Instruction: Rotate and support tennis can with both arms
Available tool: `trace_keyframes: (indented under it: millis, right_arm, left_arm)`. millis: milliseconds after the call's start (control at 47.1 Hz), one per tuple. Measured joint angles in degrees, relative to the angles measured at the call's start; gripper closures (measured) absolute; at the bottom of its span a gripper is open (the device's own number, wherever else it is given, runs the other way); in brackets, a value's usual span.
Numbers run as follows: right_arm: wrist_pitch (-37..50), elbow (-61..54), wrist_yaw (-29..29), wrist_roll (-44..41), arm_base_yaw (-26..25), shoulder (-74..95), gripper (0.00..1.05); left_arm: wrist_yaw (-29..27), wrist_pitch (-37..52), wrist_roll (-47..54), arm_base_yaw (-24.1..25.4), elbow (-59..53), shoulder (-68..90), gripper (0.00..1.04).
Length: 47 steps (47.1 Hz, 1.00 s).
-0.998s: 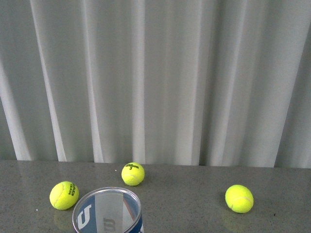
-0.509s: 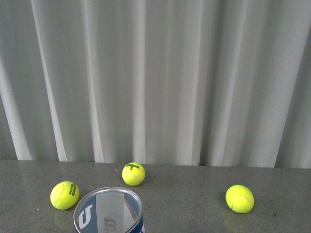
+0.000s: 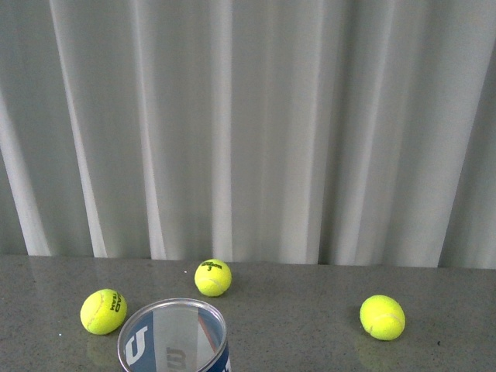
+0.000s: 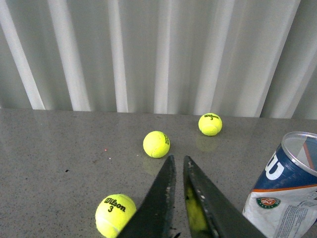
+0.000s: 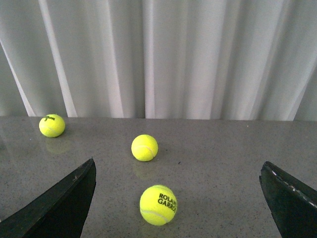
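The tennis can (image 3: 174, 339) stands upright on the grey table at the bottom of the front view, its open metal rim up and the blue-white label showing. It also shows in the left wrist view (image 4: 287, 186), at the frame's right edge. My left gripper (image 4: 178, 161) is shut and empty, beside the can and apart from it. My right gripper (image 5: 178, 171) is open wide and empty over the table; the can does not show in its view. Neither arm shows in the front view.
Several yellow tennis balls lie loose on the table: one (image 3: 103, 311) left of the can, one (image 3: 212, 277) behind it, one (image 3: 382, 317) to the right. A Roland Garros ball (image 5: 158, 205) lies between my right fingers. A white curtain (image 3: 248, 124) hangs behind.
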Motion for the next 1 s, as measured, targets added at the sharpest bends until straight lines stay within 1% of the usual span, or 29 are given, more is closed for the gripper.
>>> trace_keyframes:
  millis: [42,64,170,191,297,467,488,509,552,998]
  right_arm:
    - [0.0,0.0,0.0,0.0,0.0,0.0,0.07]
    - [0.0,0.0,0.0,0.0,0.0,0.0,0.07]
    - [0.0,0.0,0.0,0.0,0.0,0.0,0.07]
    - [0.0,0.0,0.0,0.0,0.0,0.0,0.07]
    - [0.0,0.0,0.0,0.0,0.0,0.0,0.07]
    - [0.0,0.0,0.0,0.0,0.0,0.0,0.07]
    - [0.0,0.0,0.0,0.0,0.0,0.0,0.07]
    - [0.0,0.0,0.0,0.0,0.0,0.0,0.07]
    - [0.0,0.0,0.0,0.0,0.0,0.0,0.07]
    - [0.0,0.0,0.0,0.0,0.0,0.0,0.07]
  left_arm:
    - [0.0,0.0,0.0,0.0,0.0,0.0,0.88]
    - [0.0,0.0,0.0,0.0,0.0,0.0,0.86]
    - [0.0,0.0,0.0,0.0,0.0,0.0,0.69]
    - [0.0,0.0,0.0,0.0,0.0,0.0,0.67]
    - [0.0,0.0,0.0,0.0,0.0,0.0,0.49]
    - [0.0,0.0,0.0,0.0,0.0,0.0,0.1]
    - [0.0,0.0,0.0,0.0,0.0,0.0,0.07]
    - [0.0,0.0,0.0,0.0,0.0,0.0,0.05]
    - [0.0,0.0,0.0,0.0,0.0,0.0,0.07]
    - [0.0,0.0,0.0,0.0,0.0,0.0,0.07]
